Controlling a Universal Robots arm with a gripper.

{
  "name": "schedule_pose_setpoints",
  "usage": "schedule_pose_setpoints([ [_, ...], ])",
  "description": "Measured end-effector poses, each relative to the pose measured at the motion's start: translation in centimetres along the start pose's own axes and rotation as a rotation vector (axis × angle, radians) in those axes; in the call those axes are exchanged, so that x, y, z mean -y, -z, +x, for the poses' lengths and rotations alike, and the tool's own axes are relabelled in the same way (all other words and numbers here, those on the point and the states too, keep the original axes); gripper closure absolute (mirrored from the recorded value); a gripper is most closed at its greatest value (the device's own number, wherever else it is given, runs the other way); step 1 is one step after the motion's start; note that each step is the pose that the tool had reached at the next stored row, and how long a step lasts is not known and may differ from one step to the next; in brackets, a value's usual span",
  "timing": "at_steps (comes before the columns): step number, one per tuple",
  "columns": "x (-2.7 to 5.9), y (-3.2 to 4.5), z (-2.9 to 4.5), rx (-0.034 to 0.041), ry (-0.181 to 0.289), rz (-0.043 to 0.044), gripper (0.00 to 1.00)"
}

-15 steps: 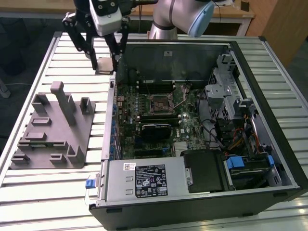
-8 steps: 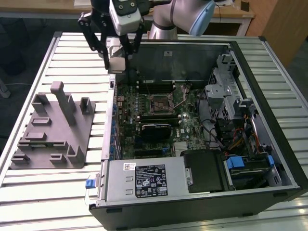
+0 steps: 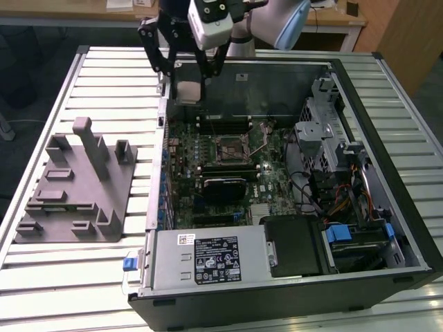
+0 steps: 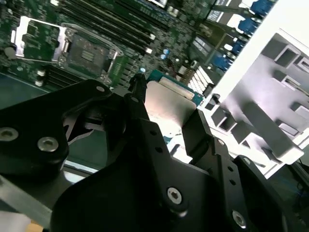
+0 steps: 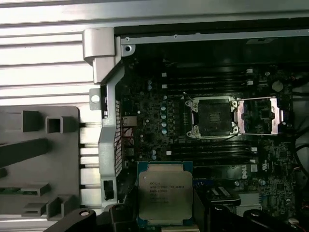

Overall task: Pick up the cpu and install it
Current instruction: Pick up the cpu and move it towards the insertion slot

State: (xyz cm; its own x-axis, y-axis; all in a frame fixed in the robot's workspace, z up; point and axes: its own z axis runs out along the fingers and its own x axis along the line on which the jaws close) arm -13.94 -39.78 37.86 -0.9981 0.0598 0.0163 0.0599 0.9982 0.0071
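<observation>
The cpu [image 3: 188,90], a small square chip with a silvery-beige top, hangs between the black fingers of my gripper [image 3: 188,94], which is shut on it. It is held in the air over the far corner of the open computer case, at the exterior view's left. In both wrist views the cpu [image 5: 165,195] [image 4: 169,104] sits clamped at its edges, metal top showing. The black-framed motherboard socket [image 5: 212,117] [image 3: 230,149] lies open and empty, its metal load plate [image 5: 260,116] folded back. The socket [image 4: 89,53] is well apart from the chip.
A grey fixture [image 3: 76,187] with upright posts stands on the slatted table beside the case, on the exterior view's left. Inside the case are the drive cage [image 3: 322,131], cables and the power supply [image 3: 211,259]. The case wall [image 5: 108,121] lies close below the chip.
</observation>
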Motion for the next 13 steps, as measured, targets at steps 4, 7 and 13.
schedule_pose_setpoints([
  [4, -0.17, 0.02, -1.83, -0.0025, 0.000, 0.0000, 0.46],
  [7, -0.31, 0.04, -3.18, -0.0042, 0.000, 0.0002, 0.46],
  [13, -0.59, 0.07, -5.90, -0.0077, 0.000, 0.0002, 0.46],
])
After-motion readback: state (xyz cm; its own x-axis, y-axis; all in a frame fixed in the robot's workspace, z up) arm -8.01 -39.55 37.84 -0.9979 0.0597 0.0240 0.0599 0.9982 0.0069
